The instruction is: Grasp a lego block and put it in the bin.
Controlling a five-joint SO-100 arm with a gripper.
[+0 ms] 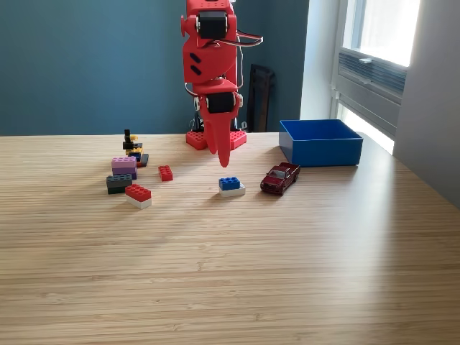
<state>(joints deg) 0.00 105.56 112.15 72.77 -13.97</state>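
My tool (pixel 223 159) hangs open and empty just above the blue lego block (pixel 230 184) on the desk (pixel 230 273); the bin (pixel 320 142) sits off to the exterior view's right

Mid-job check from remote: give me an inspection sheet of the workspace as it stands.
Surface: wooden table, front bare.
Job's things: blue-on-white lego block below the hand; blue bin at the exterior view's right, contents not visible.
Clutter: red toy car beside the block; loose lego pile on the left.
Grippers: red hand pointing down above the block, holding nothing; jaws open.
Cables: wires on the upper arm.
Surroundings: teal wall, window at right.
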